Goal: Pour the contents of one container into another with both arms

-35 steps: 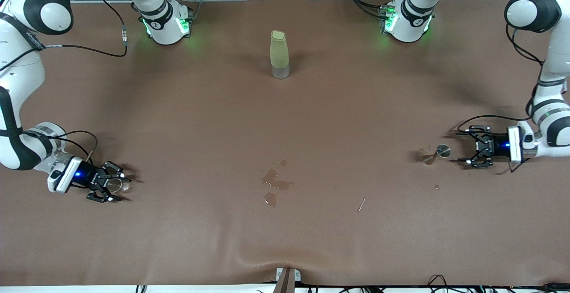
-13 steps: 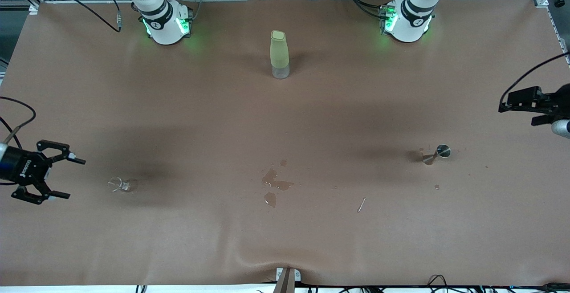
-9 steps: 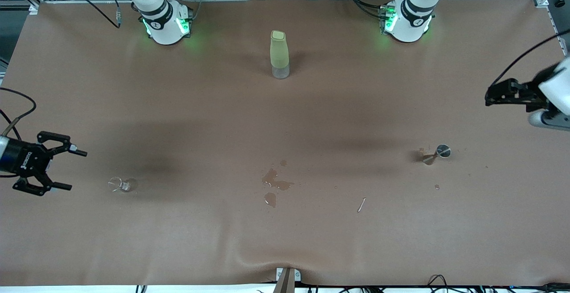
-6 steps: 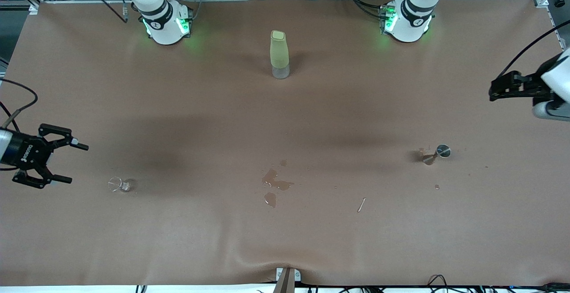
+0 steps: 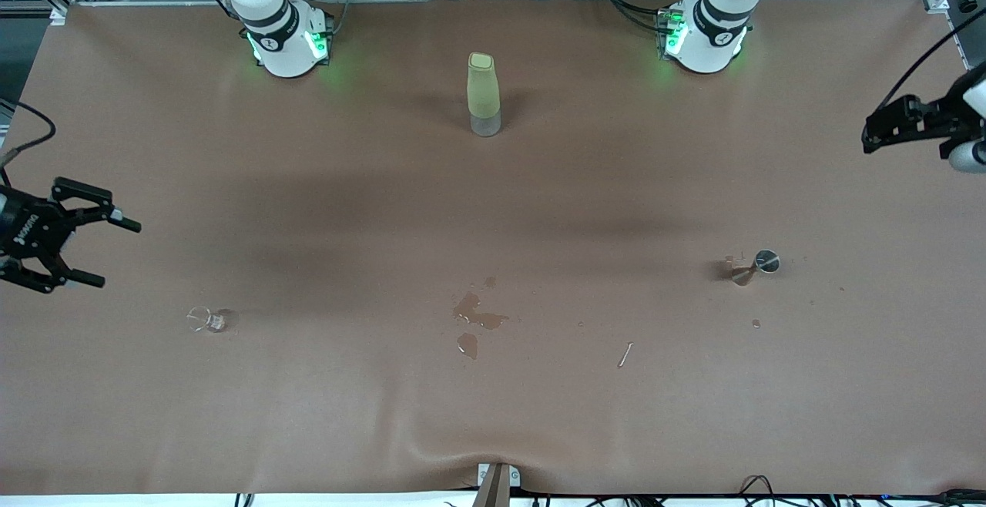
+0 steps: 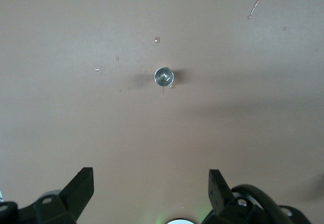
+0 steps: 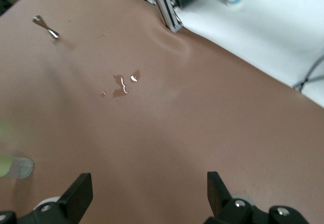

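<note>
The clear glass beaker (image 5: 206, 320) stands alone on the brown table toward the right arm's end. The grey metal jigger (image 5: 755, 265) stands upright toward the left arm's end; the left wrist view shows its round rim (image 6: 164, 76) from above, and the right wrist view shows the jigger (image 7: 45, 27) far off. My right gripper (image 5: 121, 254) hangs open and empty over the table's edge at its own end, apart from the beaker. My left gripper (image 5: 866, 135) hangs open and empty over the table's edge at its end, well clear of the jigger. The beaker is out of both wrist views.
A tall pale-green bottle (image 5: 484, 95) stands mid-table near the bases. Spilled liquid (image 5: 476, 314) lies mid-table, between the two vessels. A small streak of liquid and a droplet (image 5: 756, 324) lie nearer the camera than the jigger. A metal post (image 5: 495, 484) sits at the front edge.
The right gripper was around the beaker and the left gripper beside the jigger; both have left them, risen and drawn back to the table's ends, drifting toward the bases.
</note>
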You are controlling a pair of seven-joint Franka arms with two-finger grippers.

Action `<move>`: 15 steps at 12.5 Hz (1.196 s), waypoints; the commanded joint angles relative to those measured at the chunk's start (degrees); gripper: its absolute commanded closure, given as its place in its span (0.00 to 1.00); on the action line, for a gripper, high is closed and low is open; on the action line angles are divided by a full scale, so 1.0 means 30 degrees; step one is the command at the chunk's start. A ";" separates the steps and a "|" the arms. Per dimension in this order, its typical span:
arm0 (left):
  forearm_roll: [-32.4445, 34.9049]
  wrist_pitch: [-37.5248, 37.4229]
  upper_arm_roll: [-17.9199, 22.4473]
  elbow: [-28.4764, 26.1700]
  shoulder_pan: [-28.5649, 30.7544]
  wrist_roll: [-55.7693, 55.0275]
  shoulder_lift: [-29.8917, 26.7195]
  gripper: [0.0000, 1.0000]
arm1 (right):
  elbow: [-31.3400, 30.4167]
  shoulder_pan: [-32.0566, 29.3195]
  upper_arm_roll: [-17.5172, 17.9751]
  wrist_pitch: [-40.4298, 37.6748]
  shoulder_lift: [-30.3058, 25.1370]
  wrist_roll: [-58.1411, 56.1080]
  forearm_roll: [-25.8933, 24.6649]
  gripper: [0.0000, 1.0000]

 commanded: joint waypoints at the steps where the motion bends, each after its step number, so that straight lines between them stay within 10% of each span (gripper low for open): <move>1: -0.0422 0.0742 -0.0042 -0.1837 0.0184 -0.1756 -0.1541 0.00 | -0.1683 0.0969 -0.0405 0.0155 -0.2320 0.3448 -0.2212 0.00; 15: -0.2064 0.1915 0.0280 -0.3626 -0.0430 -0.2291 -0.2832 0.00 | -0.2156 0.2407 0.0091 -0.2976 -0.5664 1.6461 -1.1678 0.00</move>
